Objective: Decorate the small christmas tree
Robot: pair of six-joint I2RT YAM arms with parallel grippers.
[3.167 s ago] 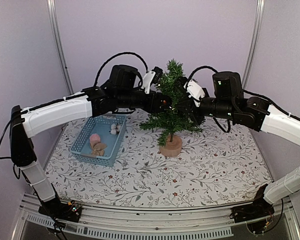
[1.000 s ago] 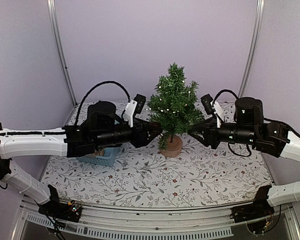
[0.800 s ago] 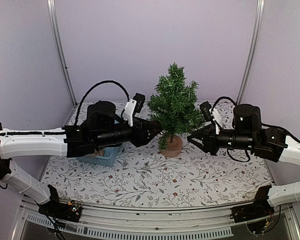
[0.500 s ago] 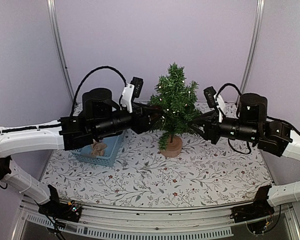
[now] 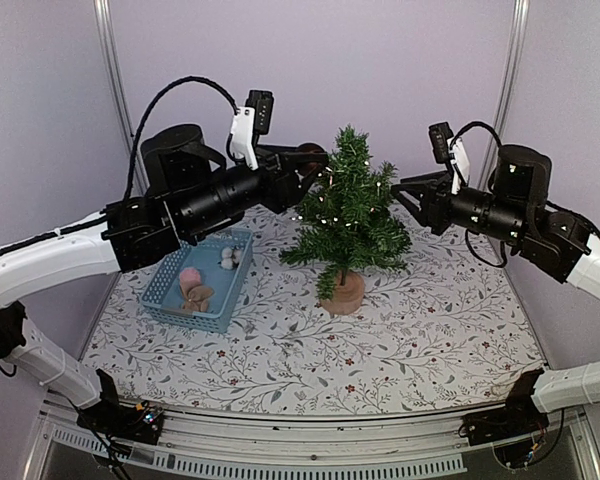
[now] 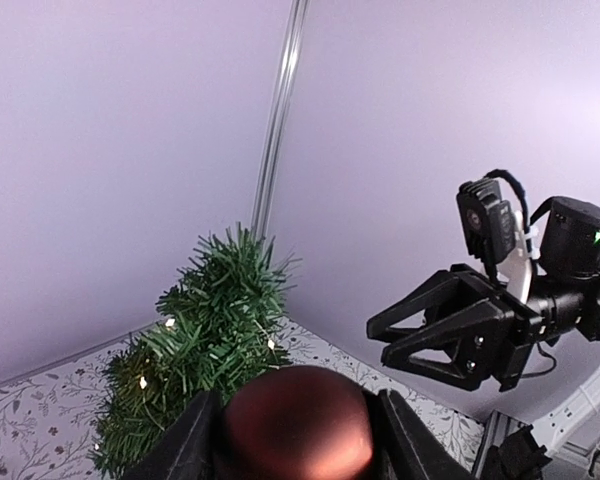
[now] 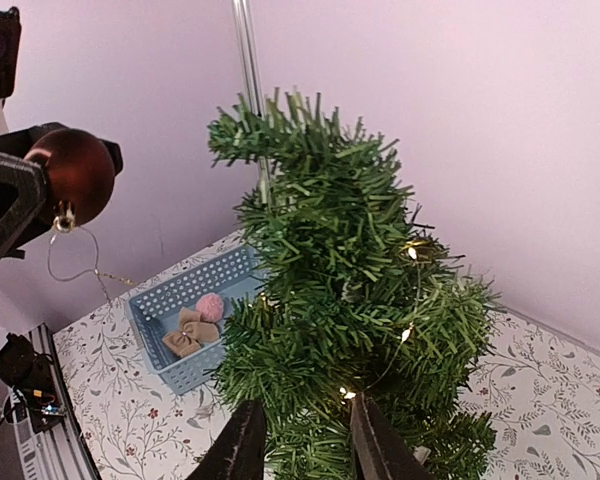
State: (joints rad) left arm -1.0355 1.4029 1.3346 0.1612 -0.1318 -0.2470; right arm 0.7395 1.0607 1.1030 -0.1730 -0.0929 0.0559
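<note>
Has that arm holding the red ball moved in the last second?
Yes. The left gripper with the red ball rose from the small christmas tree's lower branches to beside its top.

Bristly christmas tree (image 5: 348, 215), satiny bauble (image 7: 70, 175)

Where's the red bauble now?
The bauble is in the left gripper, beside the top of the small christmas tree, on its left in the top view.
</note>
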